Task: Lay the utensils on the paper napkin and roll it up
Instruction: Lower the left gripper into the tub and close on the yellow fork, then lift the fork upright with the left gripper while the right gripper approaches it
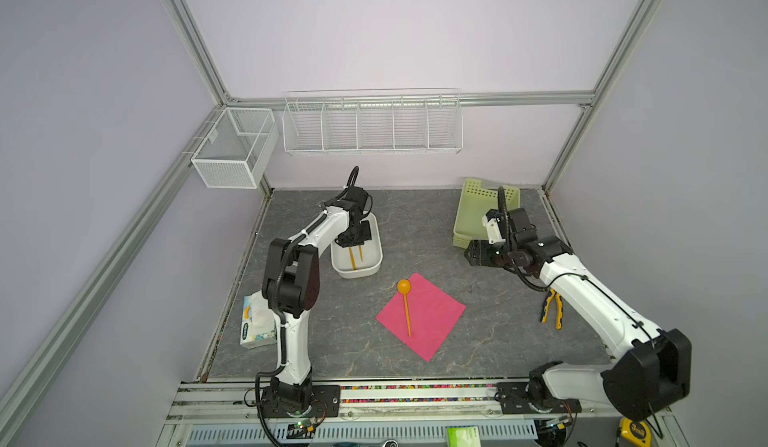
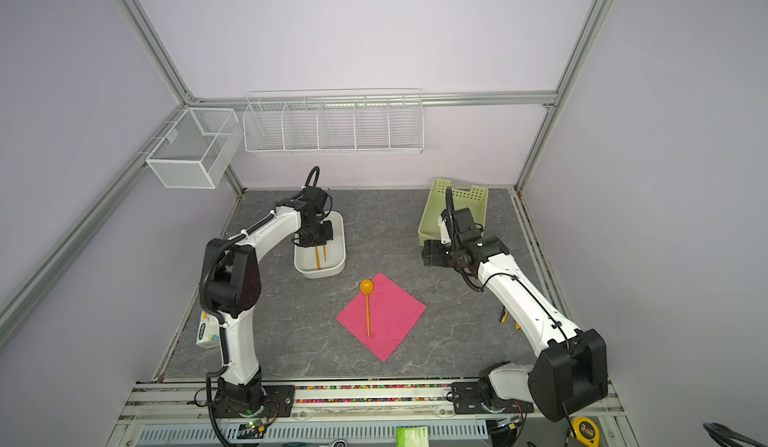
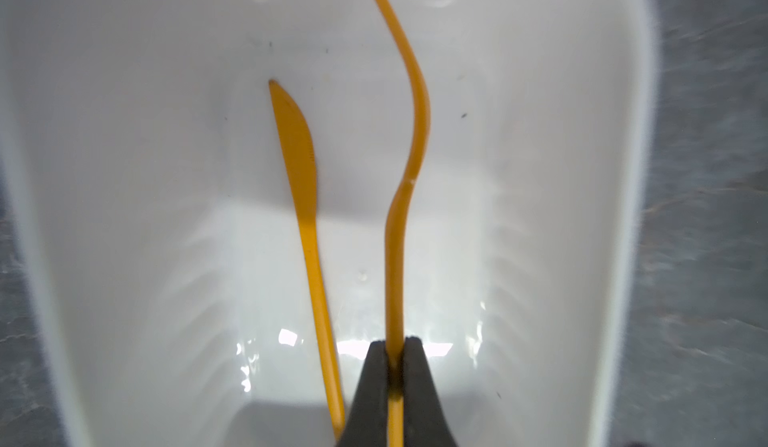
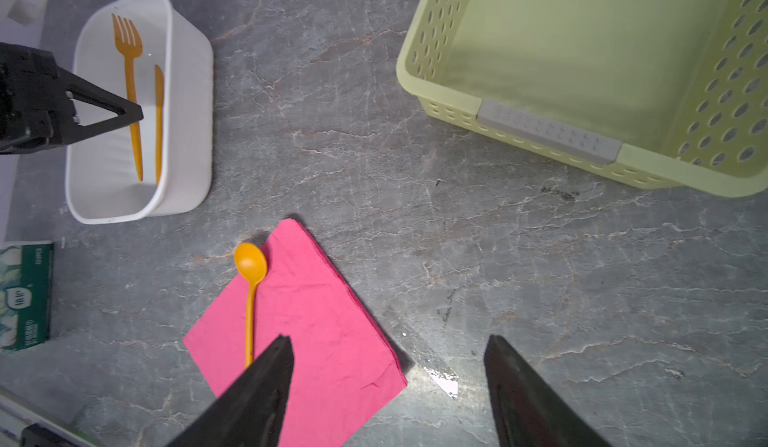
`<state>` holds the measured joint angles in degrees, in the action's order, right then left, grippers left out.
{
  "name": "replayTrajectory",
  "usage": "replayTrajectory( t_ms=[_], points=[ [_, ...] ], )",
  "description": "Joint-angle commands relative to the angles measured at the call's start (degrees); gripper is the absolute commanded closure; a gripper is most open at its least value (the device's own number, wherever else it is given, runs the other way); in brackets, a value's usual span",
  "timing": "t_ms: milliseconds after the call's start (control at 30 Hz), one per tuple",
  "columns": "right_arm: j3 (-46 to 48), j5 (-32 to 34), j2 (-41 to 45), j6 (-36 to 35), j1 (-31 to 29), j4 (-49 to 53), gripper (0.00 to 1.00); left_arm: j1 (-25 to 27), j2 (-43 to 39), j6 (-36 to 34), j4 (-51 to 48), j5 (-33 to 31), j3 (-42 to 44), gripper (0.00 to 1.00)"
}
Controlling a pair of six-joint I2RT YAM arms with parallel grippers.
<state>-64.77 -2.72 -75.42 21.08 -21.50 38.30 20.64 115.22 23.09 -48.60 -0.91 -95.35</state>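
The pink paper napkin (image 1: 432,320) (image 2: 390,320) lies flat as a diamond mid-table. On it rests the orange spoon (image 1: 406,305) (image 4: 250,266), its bowl over the napkin's far-left edge. The orange fork (image 4: 129,62) and knife (image 4: 159,104) are inside the white tub (image 1: 377,241) (image 4: 191,91). My left gripper (image 3: 395,341) (image 1: 354,243) reaches into the tub and is shut on the fork's handle (image 3: 395,278); the knife (image 3: 299,154) lies just beside it. My right gripper (image 4: 388,353) (image 1: 467,253) hovers open and holds nothing, right of the napkin, in front of the basket.
A light green perforated basket (image 1: 469,216) (image 4: 540,133) stands at the back right. A tissue box (image 1: 257,324) sits by the left arm's base. Yellow-handled pliers (image 1: 555,312) lie under the right arm. Wire baskets (image 1: 374,124) hang on the back wall.
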Motion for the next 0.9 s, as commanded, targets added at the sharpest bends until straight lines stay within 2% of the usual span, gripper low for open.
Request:
replayTrajectory(
  t_ms=[0, 167, 300, 467, 633, 867],
  points=[
    [-1.5, -2.6, 2.2, 4.0, -1.6, -0.5, 0.25, 0.4, -8.0, -2.5, 2.6, 4.0, 2.0, 1.0],
    [-1.6, -5.6, 3.8, 9.6, -4.5, -4.4, 0.26, 1.6, -17.4, -5.3, 8.7, 12.0, 7.8, 1.0],
    [-1.6, -6.8, 5.0, 14.3, -7.4, -8.6, 0.29, 4.2, -24.3, -6.8, 13.2, 15.7, 12.1, 1.0],
    [-3.0, -6.6, 5.1, 18.9, -11.7, -14.0, 0.34, 9.7, -31.3, -8.6, 16.6, 17.3, 16.0, 1.0],
    [-5.6, -5.2, 3.3, 20.6, -15.8, -17.7, 0.39, 13.9, -36.6, -8.4, 19.7, 17.7, 19.0, 1.0],
    [-9.9, -3.5, -0.5, 20.9, -20.2, -20.8, 0.5, 16.2, -39.9, -7.5, 20.5, 16.7, 20.4, 1.0]
  ],
)
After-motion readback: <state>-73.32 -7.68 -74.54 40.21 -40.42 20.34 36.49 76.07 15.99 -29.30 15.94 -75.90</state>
